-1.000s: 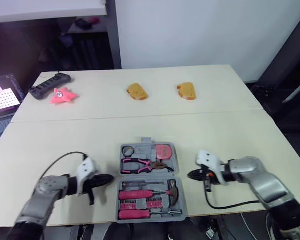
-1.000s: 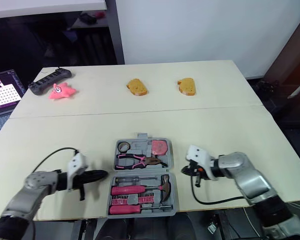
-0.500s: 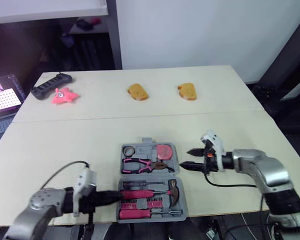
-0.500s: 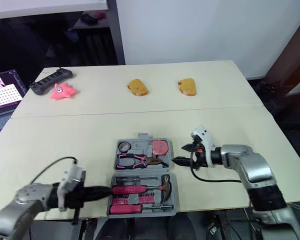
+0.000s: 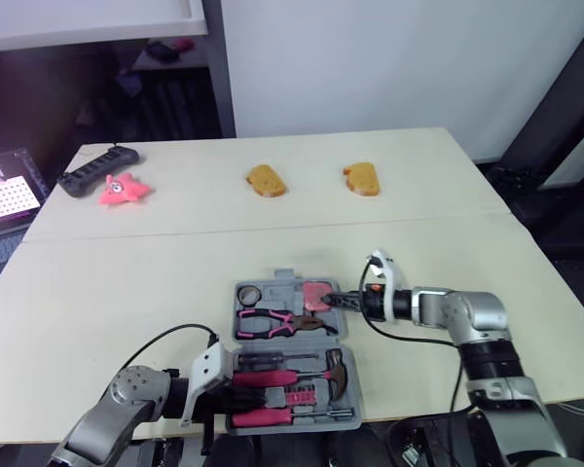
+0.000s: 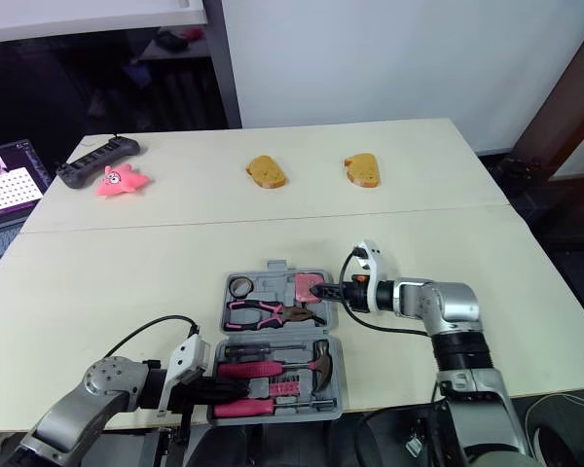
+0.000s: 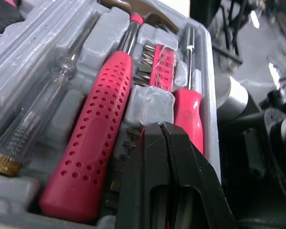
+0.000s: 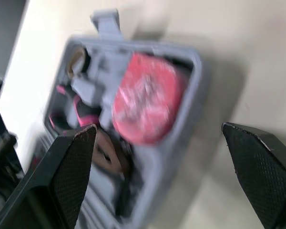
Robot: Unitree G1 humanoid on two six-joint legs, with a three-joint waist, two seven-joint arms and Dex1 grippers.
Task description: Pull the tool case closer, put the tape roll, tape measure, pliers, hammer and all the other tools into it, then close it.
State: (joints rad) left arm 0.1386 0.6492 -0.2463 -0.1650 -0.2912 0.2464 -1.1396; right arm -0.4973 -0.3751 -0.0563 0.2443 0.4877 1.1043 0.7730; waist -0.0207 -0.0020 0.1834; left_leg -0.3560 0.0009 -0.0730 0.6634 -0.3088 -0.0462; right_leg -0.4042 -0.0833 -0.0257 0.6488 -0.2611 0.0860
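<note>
The grey tool case (image 5: 290, 340) lies open near the table's front edge. Its far half holds the tape roll (image 5: 250, 294), the pink tape measure (image 5: 319, 295) and the pliers (image 5: 273, 321). The hammer (image 5: 292, 375) and pink-handled screwdrivers (image 7: 188, 114) lie in the near half. My left gripper (image 5: 236, 397) is shut, its tips reaching over the near half's left edge, above the bit strip. My right gripper (image 5: 333, 301) stands open at the far half's right edge, pointing at the tape measure (image 8: 143, 98), with nothing between its fingers (image 8: 71, 162).
Two yellow-brown bread-like pieces (image 5: 268, 179) (image 5: 362, 178) lie on the far half of the table. A pink star toy (image 5: 124, 187) and a black power strip (image 5: 97, 167) sit at the far left. A lit screen (image 5: 5, 190) stands off the table's left side.
My right gripper opened and moved left to the case's edge by the tape measure. My left gripper, still shut, slid right from the bare table to over the case's near half.
</note>
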